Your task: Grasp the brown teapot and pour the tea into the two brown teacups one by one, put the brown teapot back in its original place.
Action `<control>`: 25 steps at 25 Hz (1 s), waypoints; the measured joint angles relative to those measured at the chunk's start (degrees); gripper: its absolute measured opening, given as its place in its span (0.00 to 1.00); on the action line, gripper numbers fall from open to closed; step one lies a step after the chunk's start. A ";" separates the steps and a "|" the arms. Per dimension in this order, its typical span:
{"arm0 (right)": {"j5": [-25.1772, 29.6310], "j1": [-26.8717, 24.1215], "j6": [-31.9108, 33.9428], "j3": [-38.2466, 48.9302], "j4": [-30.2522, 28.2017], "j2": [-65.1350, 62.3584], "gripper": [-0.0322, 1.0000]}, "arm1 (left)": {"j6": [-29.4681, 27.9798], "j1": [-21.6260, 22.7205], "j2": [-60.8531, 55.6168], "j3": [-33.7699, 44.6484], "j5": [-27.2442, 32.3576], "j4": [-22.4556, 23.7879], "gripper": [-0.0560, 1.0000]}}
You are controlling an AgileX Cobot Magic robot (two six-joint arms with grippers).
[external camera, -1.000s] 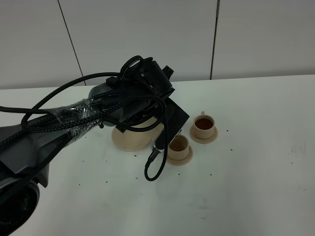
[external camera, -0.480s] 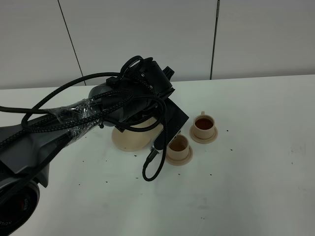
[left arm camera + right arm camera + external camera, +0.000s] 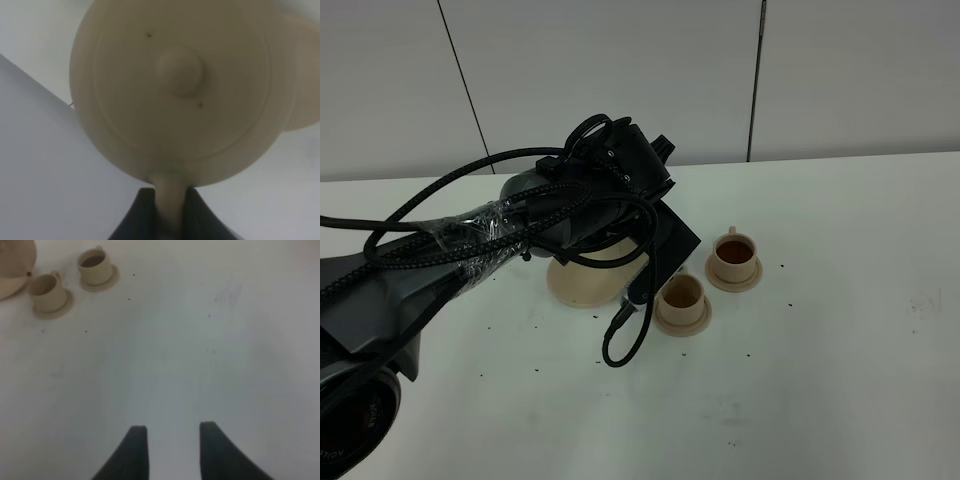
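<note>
Beige teapot (image 3: 150,125) handle pinched by left end effector (image 3: 170,202).

The black wrist block (image 3: 670,235) of the left arm has shifted slightly toward 9 o'clock, away from the nearer teacup (image 3: 682,293). Its lower tip, which reached down close beside that cup's saucer (image 3: 683,322) a second ago, now sits a little higher and further off, so more bare worktop (image 3: 800,380) shows between them and the saucer's 9 o'clock rim is less crowded. The cable loop (image 3: 616,345) hanging under the arm has swung the same way: its lowest bend has drifted toward 9 o'clock, and the loop now hangs clear of the saucer instead of near it.
</note>
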 joint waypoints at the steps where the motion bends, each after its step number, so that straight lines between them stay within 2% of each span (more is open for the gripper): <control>1: 0.00 0.00 0.00 0.00 0.00 0.00 0.27 | 0.00 0.00 0.00 0.00 0.00 0.00 0.21; 25: 0.00 0.00 0.00 0.00 0.00 0.00 0.27 | 1.32 -0.49 0.86 0.00 -1.79 1.26 0.21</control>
